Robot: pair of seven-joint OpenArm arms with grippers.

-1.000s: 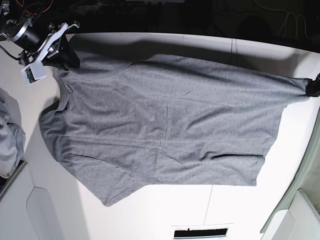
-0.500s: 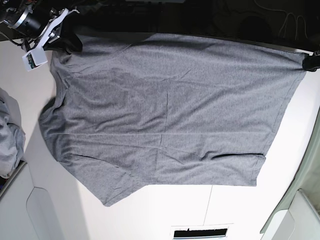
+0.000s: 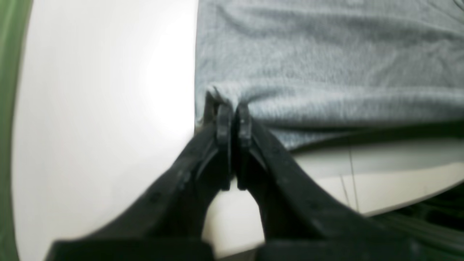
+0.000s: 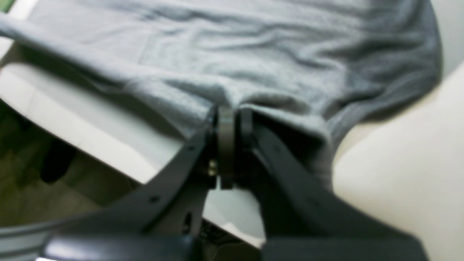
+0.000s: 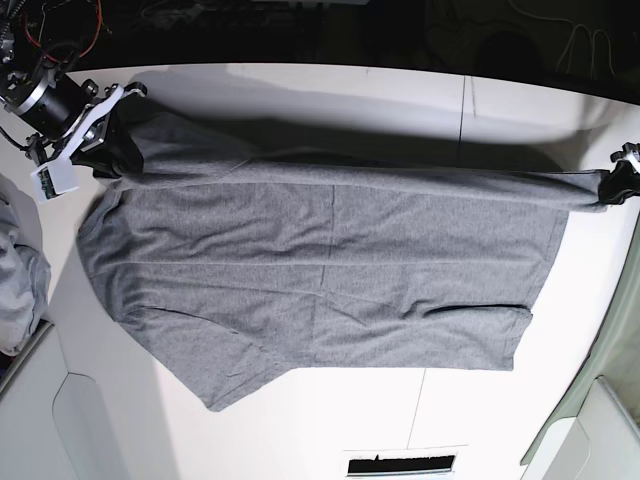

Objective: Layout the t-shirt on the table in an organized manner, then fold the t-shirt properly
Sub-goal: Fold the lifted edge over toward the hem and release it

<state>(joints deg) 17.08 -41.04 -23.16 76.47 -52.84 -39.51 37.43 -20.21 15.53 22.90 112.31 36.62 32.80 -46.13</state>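
both pincers, left pincer [image 3: 233, 116] and right pincer [image 4: 232, 119], stay clamped on the t-shirt [image 5: 320, 270] edge, now pulled lower and taut over the surface [image 5: 300, 90], so the spreading step looks nearly done.

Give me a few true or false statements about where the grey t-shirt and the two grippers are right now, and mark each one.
1. Both grippers are shut on the t-shirt. True: the left gripper and the right gripper each pinch its fabric.
2. The t-shirt is folded into a neat small square. False: it is spread wide across the table.
3. A paler cloth heap lies at the base view's left edge. True.
4. The left gripper holds the shirt at its middle. False: it grips an edge near a corner.
5. The whole shirt lies flat. False: its far edge is held up between the grippers.
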